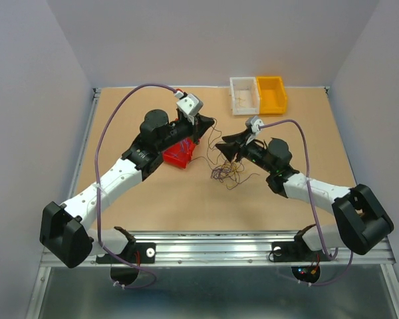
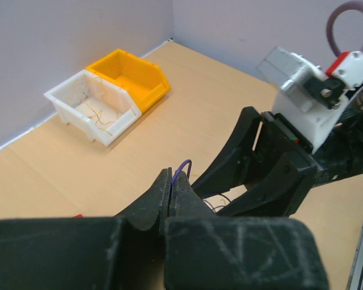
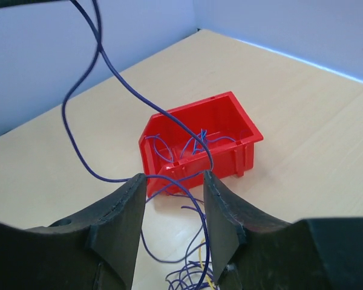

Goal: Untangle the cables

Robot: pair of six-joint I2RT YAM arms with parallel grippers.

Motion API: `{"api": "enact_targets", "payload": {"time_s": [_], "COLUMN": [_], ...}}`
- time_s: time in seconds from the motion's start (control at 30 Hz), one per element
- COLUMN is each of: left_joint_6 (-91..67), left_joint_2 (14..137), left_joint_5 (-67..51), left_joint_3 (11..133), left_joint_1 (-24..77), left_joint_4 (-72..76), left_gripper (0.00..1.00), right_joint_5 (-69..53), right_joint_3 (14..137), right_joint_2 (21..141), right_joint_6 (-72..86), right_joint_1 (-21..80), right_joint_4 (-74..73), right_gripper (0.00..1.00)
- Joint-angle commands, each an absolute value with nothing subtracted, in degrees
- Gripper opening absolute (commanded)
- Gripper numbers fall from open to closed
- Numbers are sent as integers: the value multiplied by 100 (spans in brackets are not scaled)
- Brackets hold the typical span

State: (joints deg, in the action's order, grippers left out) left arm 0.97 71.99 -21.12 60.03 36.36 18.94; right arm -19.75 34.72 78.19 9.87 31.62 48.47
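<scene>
The cables (image 1: 227,171) lie as a loose clump of thin purple, yellow and brown wires on the table between the two arms. My left gripper (image 1: 206,128) hangs above the red bin, shut on one purple wire (image 2: 184,167) that loops out over its tips (image 2: 171,176). That wire (image 3: 85,78) runs down past my right gripper (image 3: 174,179). It stands open well above the clump (image 3: 190,275), with purple strands passing between its fingers and nothing pinched. In the overhead view my right gripper (image 1: 225,143) faces the left one closely.
A red bin (image 1: 178,154) under the left gripper holds several purple wires (image 3: 196,142). A white bin (image 1: 245,95) with a few thin wires and a yellow bin (image 1: 272,93) stand side by side at the back edge. The right arm's fingers (image 2: 254,163) reach close in front of my left gripper.
</scene>
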Motion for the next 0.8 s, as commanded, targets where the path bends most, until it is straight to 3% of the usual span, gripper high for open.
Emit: {"api": "enact_targets", "payload": {"time_s": [0.0,0.03,0.13,0.27,0.5,0.67,0.77], "left_joint_6": [26,18,26,26,-132,-193,-228], "left_joint_2": [7128,7128,7163,7207,7225,7216,7233], "left_joint_5": [-1985,-2099,-2459,-2663,-2909,-2988,-2936], "left_joint_3": [6223,6223,6240,6258,6302,6319,6337], "left_joint_1": [3647,3647,3647,3639,3647,3586,3463], "left_joint_4": [2039,2039,2039,2021,1978,1951,1969], "left_gripper": [0,0,0,0,0,0,0], "right_joint_5": [-1811,-1802,-1758,-1775,-1688,-2038,-2609], "right_joint_3": [3349,3349,3410,3533,3779,3876,3894], "right_joint_2": [7646,7655,7769,7954,8340,8587,8613], "right_joint_6": [852,861,870,905,1028,1002,923], "right_joint_1": [3199,3199,3199,3190,3190,3190,3190], "right_joint_4": [5177,5177,5177,5185,5238,5308,5317], "right_gripper": [49,49,73,83,84,74,74]}}
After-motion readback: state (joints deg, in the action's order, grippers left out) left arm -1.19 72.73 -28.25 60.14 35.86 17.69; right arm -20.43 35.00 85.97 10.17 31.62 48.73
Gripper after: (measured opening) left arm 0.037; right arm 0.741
